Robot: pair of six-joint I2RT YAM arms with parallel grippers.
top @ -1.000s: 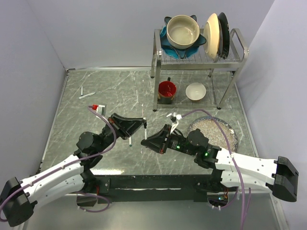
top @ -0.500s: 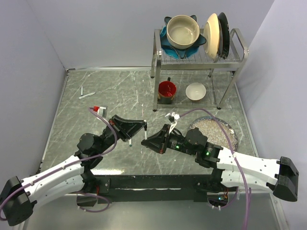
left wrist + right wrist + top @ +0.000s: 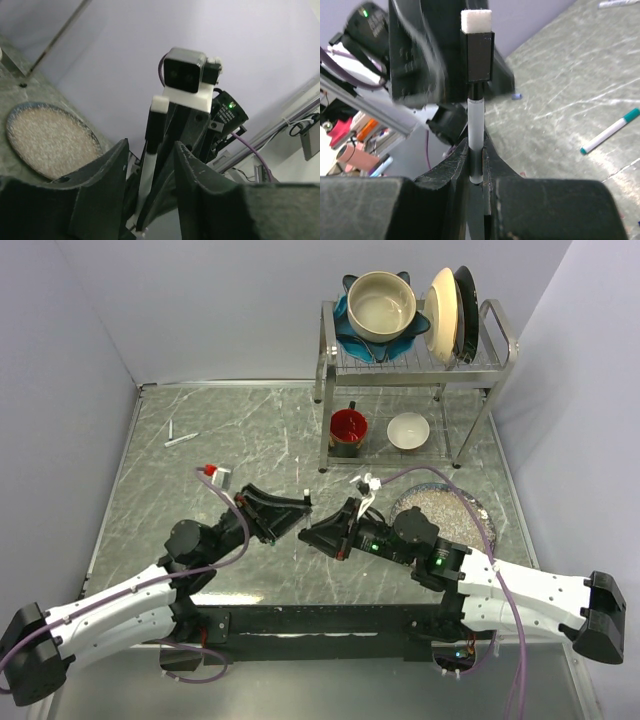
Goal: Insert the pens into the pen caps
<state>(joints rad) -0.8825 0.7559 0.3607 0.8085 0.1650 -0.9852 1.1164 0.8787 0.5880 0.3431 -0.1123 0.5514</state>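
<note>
Pen (image 3: 475, 120) in the right wrist view stands upright, clenched low on its barrel by the right tool (image 3: 476, 150), so that the upper end is free for capping; a black cap (image 3: 477, 55) with a white end sits on it already. In the left wrist view the left tool (image 3: 150, 150) is released: its 2 fingers (image 3: 100, 190) stand on both sides of the capped pen, with gaps, touching nothing. From above, both tools meet tip to tip over the desk (image 3: 250, 420); another pen (image 3: 181, 439) lies far beyond the left tool.

Blurred dark behind pen (image 3: 475, 120) in right wrist view, probably left gripper (image 3: 150, 150); pen's lower end buried between fingers of right gripper (image 3: 476, 160).
</note>
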